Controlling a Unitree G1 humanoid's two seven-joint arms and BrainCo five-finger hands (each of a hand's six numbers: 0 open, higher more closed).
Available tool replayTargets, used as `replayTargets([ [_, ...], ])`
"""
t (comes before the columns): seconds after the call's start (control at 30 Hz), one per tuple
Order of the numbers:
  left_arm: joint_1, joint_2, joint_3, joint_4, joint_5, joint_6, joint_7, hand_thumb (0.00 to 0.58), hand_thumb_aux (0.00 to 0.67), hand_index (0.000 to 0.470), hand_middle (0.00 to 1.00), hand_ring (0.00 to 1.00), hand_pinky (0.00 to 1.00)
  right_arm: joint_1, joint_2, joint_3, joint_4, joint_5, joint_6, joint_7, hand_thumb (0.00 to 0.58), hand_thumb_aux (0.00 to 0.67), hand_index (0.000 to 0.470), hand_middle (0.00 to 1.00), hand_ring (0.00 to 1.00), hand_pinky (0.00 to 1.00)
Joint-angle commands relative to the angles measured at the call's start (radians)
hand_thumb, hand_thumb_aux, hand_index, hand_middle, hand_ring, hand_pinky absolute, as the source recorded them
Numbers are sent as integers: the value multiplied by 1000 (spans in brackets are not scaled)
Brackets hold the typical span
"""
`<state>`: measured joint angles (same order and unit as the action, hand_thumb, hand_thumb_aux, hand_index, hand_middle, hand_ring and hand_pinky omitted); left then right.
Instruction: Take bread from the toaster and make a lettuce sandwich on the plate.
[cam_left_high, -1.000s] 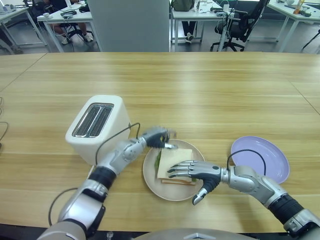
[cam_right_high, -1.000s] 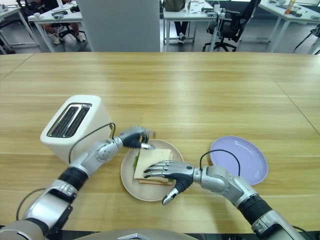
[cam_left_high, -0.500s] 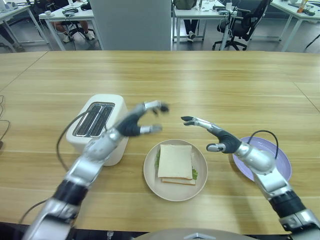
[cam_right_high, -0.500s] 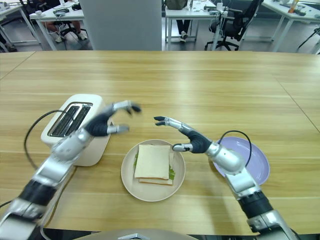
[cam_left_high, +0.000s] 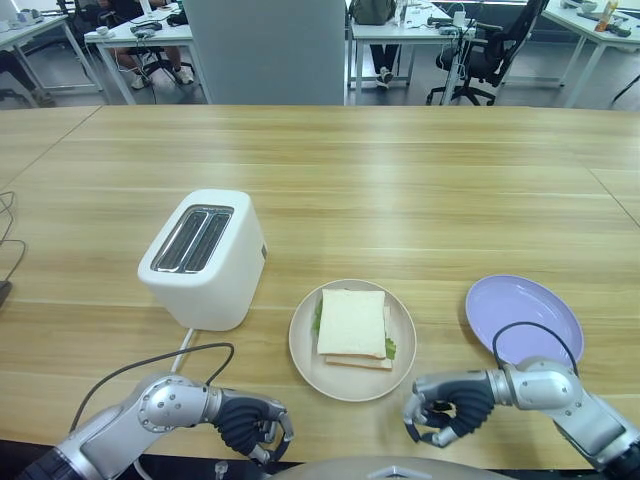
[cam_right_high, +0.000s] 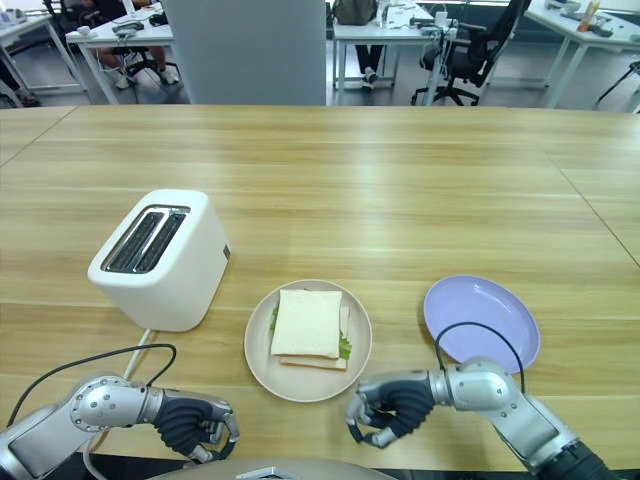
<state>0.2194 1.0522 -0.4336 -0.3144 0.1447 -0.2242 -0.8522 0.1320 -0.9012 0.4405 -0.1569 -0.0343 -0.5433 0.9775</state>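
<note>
Left eye view, left hand: the left hand (cam_left_high: 248, 425) sits low at the near edge of the table (cam_left_high: 420, 190), near-left of the plate. Its fingers are curled into a loose fist and grip nothing.
Left eye view, right hand: the right hand (cam_left_high: 450, 412) is at the near edge too, near-right of the plate. It is curled the same way and also empty.
Left eye view, sandwich: the sandwich (cam_left_high: 351, 323) lies on the beige plate (cam_left_high: 305, 365) between the two hands and apart from both. A white bread slice is on top.
Left eye view, toaster: the toaster (cam_left_high: 205, 262) stands upright, left of the plate and slightly farther back.
Left eye view, purple plate: the purple plate (cam_left_high: 520, 310) lies right of the beige plate, with a gap between them.
Right eye view, lettuce: the lettuce (cam_right_high: 344, 348) peeks out green at the sandwich's right edge, between the slices.
Right eye view, cord: a white cord (cam_right_high: 138, 348) runs from the toaster's near side toward the near edge.
Change, one second: a second ago the right hand lay flat on the sandwich and the left hand was at the plate's far-left rim.
Change, half second: half a second ago both hands were lifted above the table with fingers spread. Now both have dropped to the near edge and closed.
Change, things: the sandwich, the plates and the toaster have kept their places.
</note>
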Motion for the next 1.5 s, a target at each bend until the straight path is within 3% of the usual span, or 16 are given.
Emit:
replayTargets([
  [0.03,-26,-41,-10,23,121,3,15,580,670,460,1000,1000,1000,-4,1,19,0,-118,-6,2,580,670,460,1000,1000,1000],
  [0.37,-187,-230,-99,192,409,-12,69,580,670,460,1000,1000,1000,-140,159,110,207,-379,-16,-86,580,670,460,1000,1000,1000],
  [0.57,-327,-372,-165,378,527,8,108,580,670,460,1000,1000,1000,-321,307,137,427,-627,-8,-348,580,670,460,1000,1000,1000],
  [0.67,-474,-475,-180,546,623,15,252,580,670,460,1000,1000,1000,-444,375,143,566,-732,40,-515,580,670,460,1000,1000,1000],
  [0.83,-747,-625,-209,906,790,57,651,580,670,460,1000,1000,1000,-712,467,215,891,-965,194,-912,580,670,460,1000,1000,1000],
  [0.93,-837,-679,-226,1075,820,60,791,580,670,460,1000,1000,1000,-815,518,236,1060,-990,246,-1036,580,670,460,1000,1000,1000],
  [1.1,-851,-663,-213,1092,798,21,866,580,670,460,1000,1000,1000,-878,535,238,1153,-956,214,-1100,580,670,460,1000,1000,1000],
  [1.27,-685,-560,-121,809,677,-1,777,580,670,460,1000,1000,1000,-795,445,180,955,-854,104,-1061,580,670,460,1000,1000,1000],
  [1.3,-639,-538,-95,737,645,-5,757,573,596,409,1000,1000,1000,-765,420,159,889,-822,83,-1050,580,670,460,1000,1000,1000],
  [1.4,-487,-490,10,510,523,-15,722,542,499,343,1000,1000,1000,-647,360,63,682,-664,9,-1003,580,670,460,1000,1000,1000],
  [1.47,-405,-480,96,369,452,-23,738,487,402,276,973,973,973,-573,338,-12,555,-548,-28,-985,580,670,460,1000,1000,1000],
  [1.5,-370,-479,138,303,434,-29,757,379,276,189,663,663,663,-541,329,-49,494,-512,-39,-989,580,670,460,1000,1000,1000],
])
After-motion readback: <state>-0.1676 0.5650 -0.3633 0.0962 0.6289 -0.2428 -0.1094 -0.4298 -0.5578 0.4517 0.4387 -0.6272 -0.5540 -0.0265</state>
